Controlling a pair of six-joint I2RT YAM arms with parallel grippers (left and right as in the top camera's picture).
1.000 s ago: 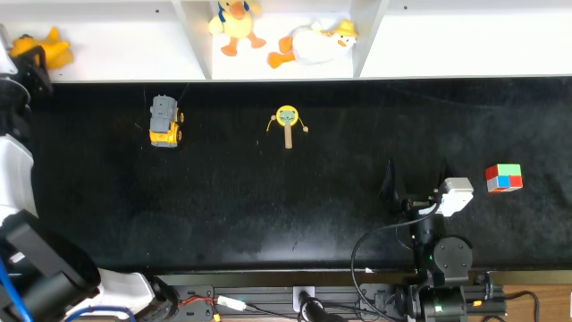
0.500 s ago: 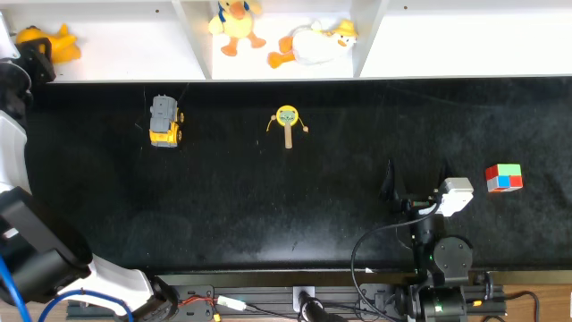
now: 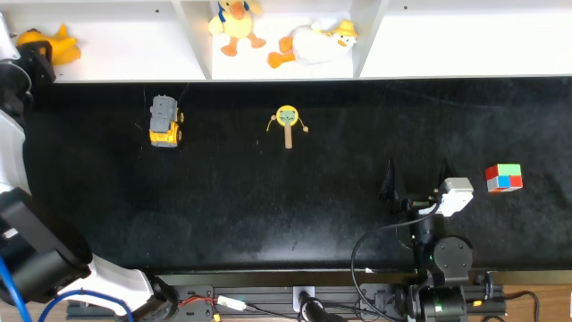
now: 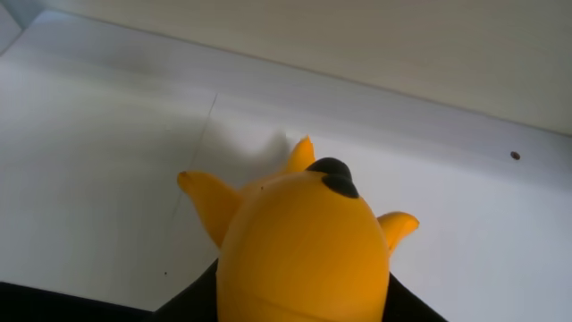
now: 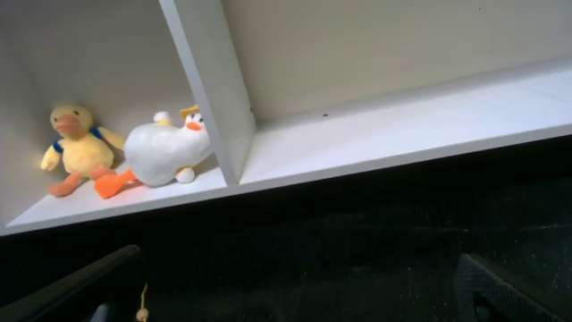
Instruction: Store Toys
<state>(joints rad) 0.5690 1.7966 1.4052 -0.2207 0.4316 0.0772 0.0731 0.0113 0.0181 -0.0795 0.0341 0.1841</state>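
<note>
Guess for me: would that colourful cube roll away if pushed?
Probably not: the cube rests on a flat face on the black table, so it should slide. It looks like rigid plastic, so likely light, though smooth sides might slip.

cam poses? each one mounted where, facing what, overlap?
Top: fixed overhead, looking down on black mat and white shelf; both arms show, left claw at shelf, right claw over mat.
Left wrist: faces into the shelf's left compartment; orange toy between its fingers.
Right wrist: faces across mat toward shelf; own open fingers at corners.
Shared: top and right wrist both see yellow duck and white duck.
</note>
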